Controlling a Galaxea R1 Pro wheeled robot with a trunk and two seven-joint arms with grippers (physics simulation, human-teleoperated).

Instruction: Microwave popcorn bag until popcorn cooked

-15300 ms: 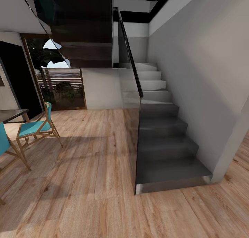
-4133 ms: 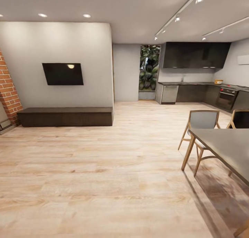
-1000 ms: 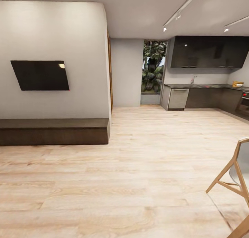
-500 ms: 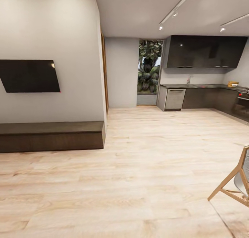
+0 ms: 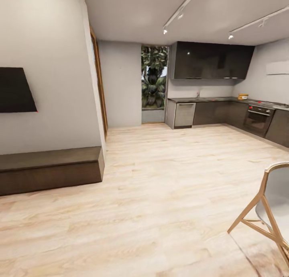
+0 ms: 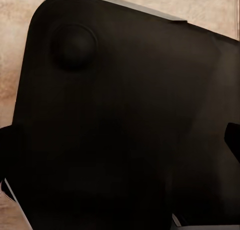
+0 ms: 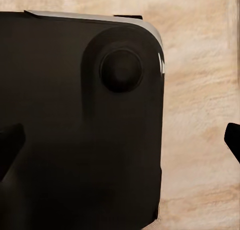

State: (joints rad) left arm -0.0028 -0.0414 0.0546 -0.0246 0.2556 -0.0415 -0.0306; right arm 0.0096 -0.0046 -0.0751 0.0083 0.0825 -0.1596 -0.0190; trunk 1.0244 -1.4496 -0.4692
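Far countertop (image 5: 208, 99) holds a yellowish blur (unidentifiable); dark fingertips (image 7: 233, 138) sit well apart, each tool open.

The head camera has swung right. The wall television (image 5: 16, 90) now sits at the left edge. The kitchen oven (image 5: 258, 119) has come fully into view.

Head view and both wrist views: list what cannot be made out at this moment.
- Small yellowish item on the countertop, head view: too far and small to identify.
- Chair, head view: cut off by the right edge.
- Wall screen, head view: cut off by the left edge.
- Left and right claw, wrist views: dark tips at the edges; the black robot base behind gives no contrast, so open or shut is unclear.
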